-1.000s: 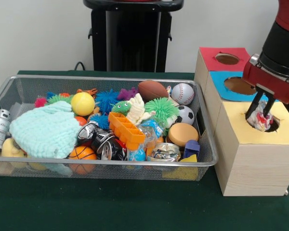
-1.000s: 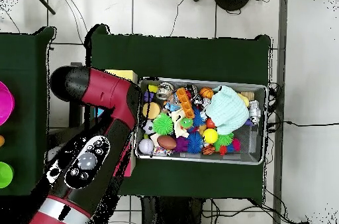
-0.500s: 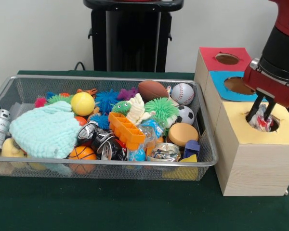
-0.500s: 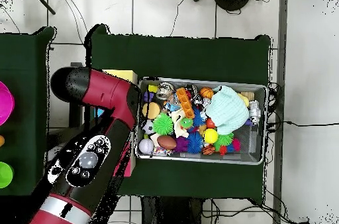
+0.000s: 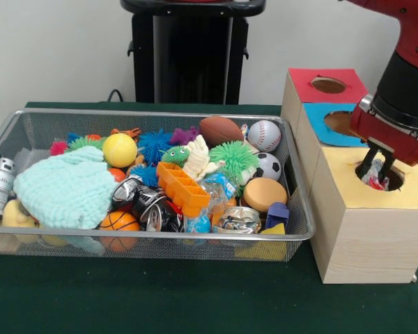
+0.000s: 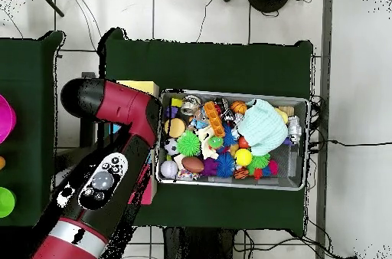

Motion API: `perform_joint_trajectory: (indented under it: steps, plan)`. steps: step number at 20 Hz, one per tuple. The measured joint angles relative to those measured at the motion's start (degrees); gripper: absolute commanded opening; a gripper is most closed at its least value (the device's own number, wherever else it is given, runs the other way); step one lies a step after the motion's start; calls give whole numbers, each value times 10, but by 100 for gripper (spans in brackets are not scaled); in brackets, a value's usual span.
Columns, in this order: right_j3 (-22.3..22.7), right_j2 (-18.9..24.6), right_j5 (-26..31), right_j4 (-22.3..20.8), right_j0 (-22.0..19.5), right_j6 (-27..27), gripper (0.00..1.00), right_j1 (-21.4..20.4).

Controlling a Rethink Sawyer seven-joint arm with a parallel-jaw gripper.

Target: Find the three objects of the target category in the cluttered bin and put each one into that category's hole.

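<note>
crumpled wrapper [image 5: 375,179] sits lower in the yellow box's hole [image 5: 382,176] at right of frame; fingers [image 5: 374,167] still closed on it.

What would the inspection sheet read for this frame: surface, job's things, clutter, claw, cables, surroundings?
Surface: dark green cloth-covered table, bare in front of the bin.
Job's things: silver wire-mesh bin full of toys; wooden box with red, blue and yellow tops, a round hole in each; crinkled white and red wrapper in the yellow-topped hole.
Clutter: mint knitted cap, orange plastic tray, crushed cans, brown toy football, white baseball, among others.
Claw: black claw at the yellow hole, closed on the wrapper.
Cables: black cables on the floor.
Surroundings: white wall, black pedestal, tiled floor.
</note>
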Motion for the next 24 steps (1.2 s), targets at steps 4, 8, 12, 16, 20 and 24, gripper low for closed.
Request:
perform_joint_trajectory:
  steps: [4,8,12,16,20,24]
  plan:
    - [-10,0,-1,0,0,0,0,15]
    - [-16,1,-7,0,0,0,0,30]
    - [-21,1,-15,3,0,0,100,34]
    - [-25,1,-20,3,0,0,100,35]
    - [-25,1,-20,3,0,0,100,35]
    - [-25,1,-20,3,0,1,100,35]
